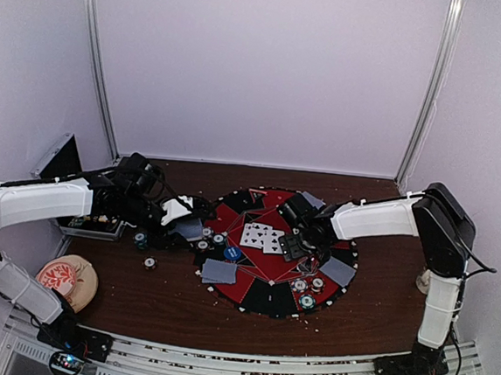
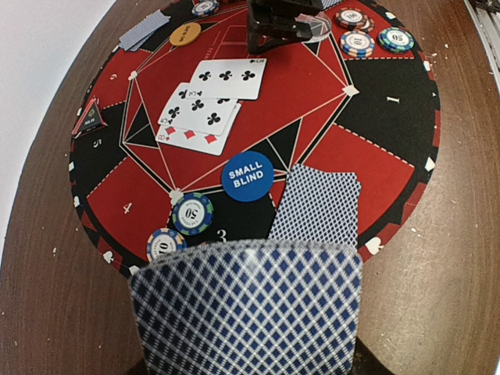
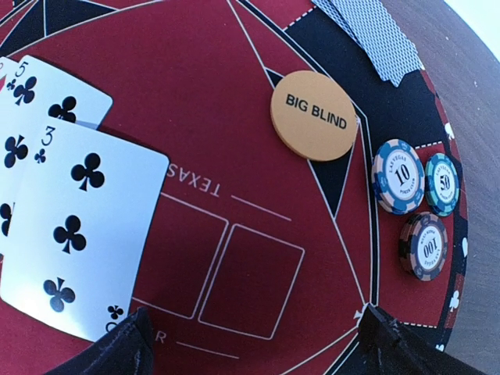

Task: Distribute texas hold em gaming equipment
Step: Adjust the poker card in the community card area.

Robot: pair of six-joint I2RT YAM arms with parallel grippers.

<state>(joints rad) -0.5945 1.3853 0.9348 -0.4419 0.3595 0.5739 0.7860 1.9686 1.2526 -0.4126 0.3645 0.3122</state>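
My left gripper [image 1: 185, 210] is at the mat's left edge, shut on blue-backed playing cards [image 2: 246, 308] that hide its fingers in the left wrist view. My right gripper [image 3: 258, 351] hangs open and empty over the red middle of the mat [image 1: 267, 296], beside face-up club cards [image 3: 78, 226]. The orange BIG BLIND disc [image 3: 313, 115] and three chips [image 3: 402, 176] lie beyond it. A blue SMALL BLIND disc [image 2: 247, 176], two chips [image 2: 192, 212] and a face-down card [image 2: 316, 205] lie in front of the left gripper.
A metal case [image 1: 60, 158] stands open at the back left. Loose chips [image 1: 141, 239] lie on the brown table left of the mat. A round tan pouch with a red pattern [image 1: 67, 278] sits near the left front. More face-down cards [image 1: 338, 271] rest on the mat's right side.
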